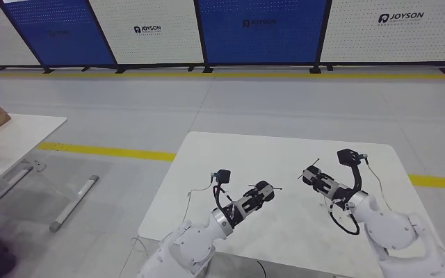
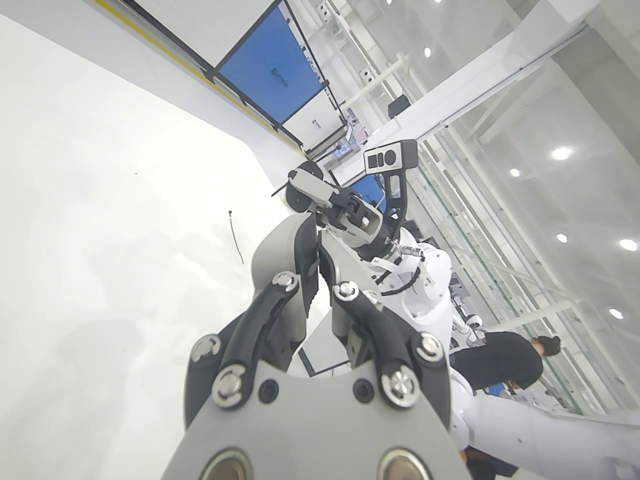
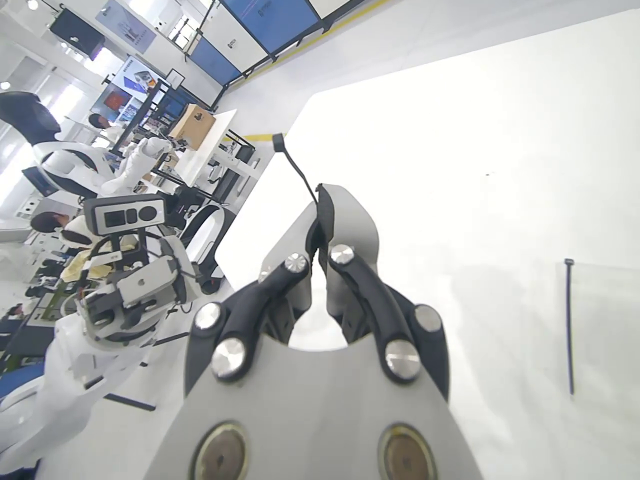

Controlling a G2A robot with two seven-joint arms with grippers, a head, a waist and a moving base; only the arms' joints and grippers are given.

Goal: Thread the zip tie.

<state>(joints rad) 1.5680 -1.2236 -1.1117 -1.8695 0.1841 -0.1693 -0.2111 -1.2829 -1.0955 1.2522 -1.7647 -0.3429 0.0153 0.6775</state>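
Looking from your right wrist, you see the right gripper (image 3: pixel 319 207) clamped on a zip tie (image 3: pixel 278 141), head outward; a second tie (image 3: pixel 569 327) lies on the table (image 3: pixel 500 102). Your left wrist shows the left gripper (image 2: pixel 315 232) pinched together.

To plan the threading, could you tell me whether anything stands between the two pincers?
Nothing visible does: only open air separates the right pincer, shut on a tie, from the left pincer; a spare tie lies on the table.
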